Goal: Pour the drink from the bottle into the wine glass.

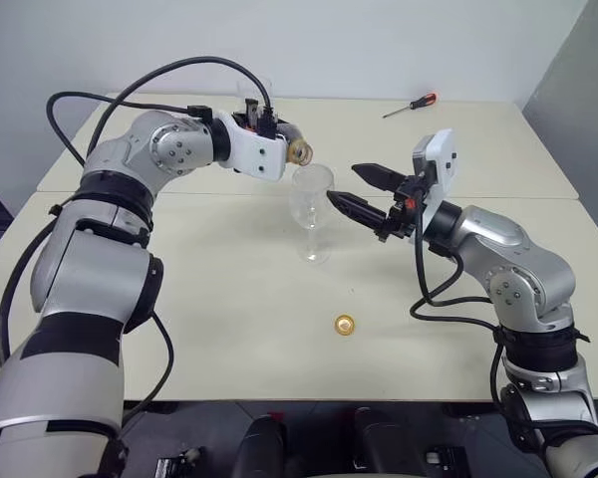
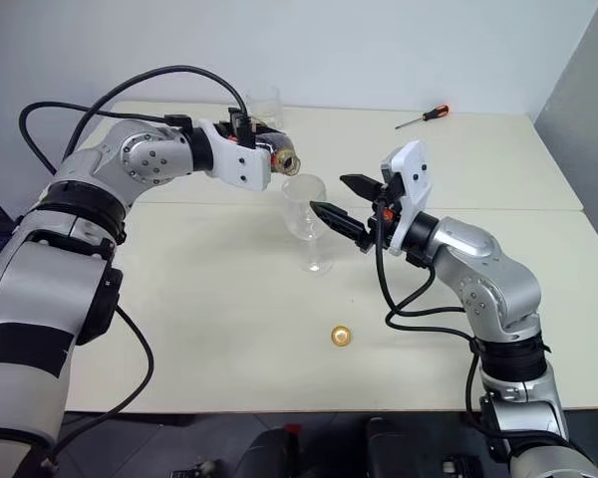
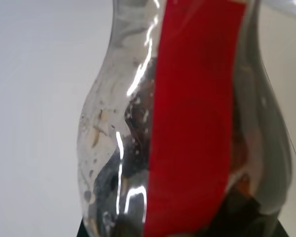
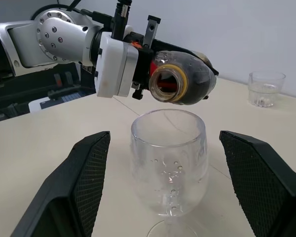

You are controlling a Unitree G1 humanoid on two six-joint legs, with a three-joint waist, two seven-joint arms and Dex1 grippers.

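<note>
My left gripper (image 1: 277, 135) is shut on the bottle (image 4: 182, 79), a clear one with a red label strip (image 3: 192, 118). The bottle lies tipped almost level, with its open mouth just above the rim of the wine glass (image 1: 312, 204). The dark drink (image 4: 197, 81) sits inside the bottle's body. The glass stands upright mid-table, its bowl clear with a few drops on the wall. My right gripper (image 1: 345, 184) is open, one finger (image 4: 89, 170) on each side of the bowl, apart from it. The yellow cap (image 1: 345, 325) lies on the table nearer me.
A short clear tumbler (image 4: 265, 89) stands at the back of the table behind my left wrist. A red-handled screwdriver (image 1: 411, 105) lies at the far right. The pale table (image 1: 229, 299) has a seam running across it.
</note>
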